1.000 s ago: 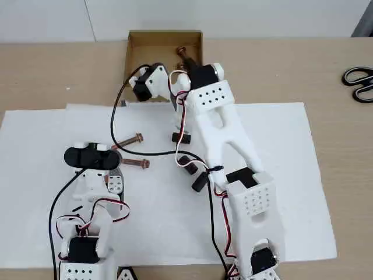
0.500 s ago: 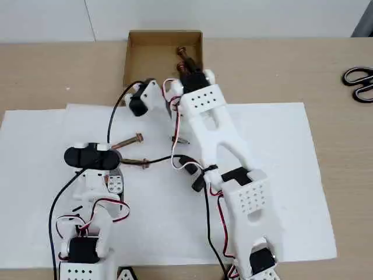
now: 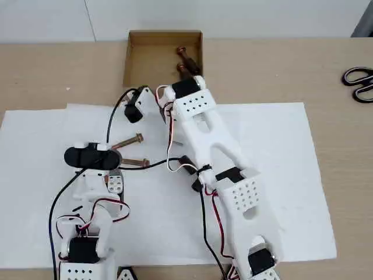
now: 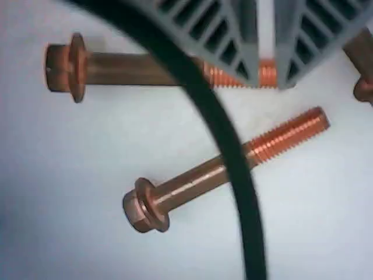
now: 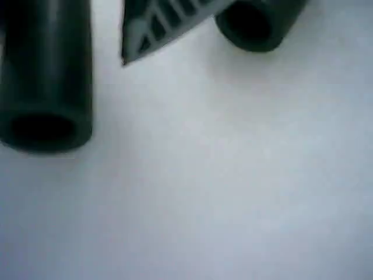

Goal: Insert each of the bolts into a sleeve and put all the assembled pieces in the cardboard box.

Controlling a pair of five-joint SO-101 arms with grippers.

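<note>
**High view: a job partly done**

High view shows the box (image 3: 152, 58) on the tabletop (image 3: 58, 70), ahead of the right arm. Assembled pieces (image 3: 185, 61) already lie in it, on the side nearest that arm, so part of the work looks finished.

The right tool (image 5: 157, 29) sits low over the paper (image 5: 204, 175). Two sleeves (image 5: 44, 76) flank it, lying on their sides with their open ends showing. I judge it is placed there to take one for the next bolt. Whether it is released or clenched, I cannot tell.

The left tool (image 4: 266, 81) hangs just above the threaded end of the near bolt (image 4: 128, 67). Its jaws are clenched almost together, with a thin slit between them, and as far as I can see they grasp nothing. The far bolt (image 4: 198, 181) lies just past the tool, apart from the near one and at a slant to it.

Both bolts rest loose on the paper, probably laid out within this tool's reach, one arm per part. A black cable (image 4: 227, 163) hangs between the camera and both bolts, and it could snag on a lift.
</note>
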